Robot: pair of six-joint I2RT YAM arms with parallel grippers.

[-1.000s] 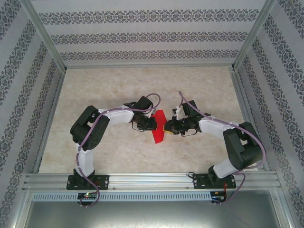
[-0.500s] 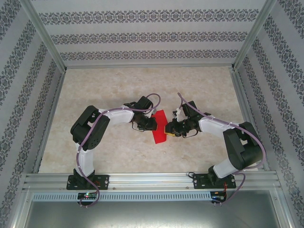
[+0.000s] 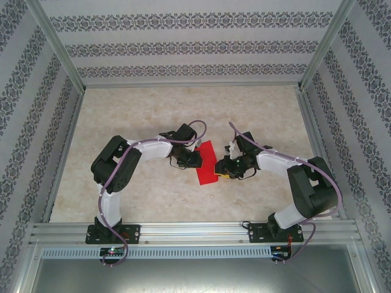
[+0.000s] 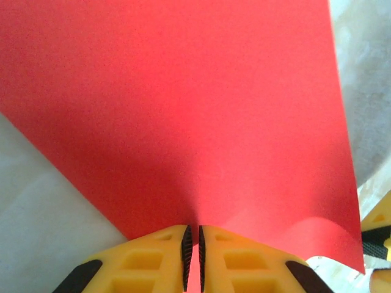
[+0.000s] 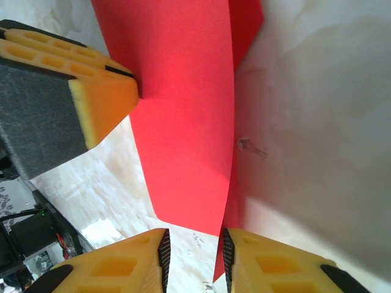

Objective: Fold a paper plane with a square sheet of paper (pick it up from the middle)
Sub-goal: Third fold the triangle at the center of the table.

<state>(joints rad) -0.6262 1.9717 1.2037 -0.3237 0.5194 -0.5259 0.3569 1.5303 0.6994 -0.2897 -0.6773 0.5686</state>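
Left claw [image 4: 192,238] pinching edge of thin bright red paper sheet [image 4: 183,110], right claw [image 5: 193,244] parted at sheet's opposite edge, open marbled tabletop [image 3: 183,110] around.

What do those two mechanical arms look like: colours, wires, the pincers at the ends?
Both the left arm and right arm have white links and bulky black joints, with lilac cables looping alongside. The left gripper and right gripper have yellow cut-out fingers with black ribbed pads.
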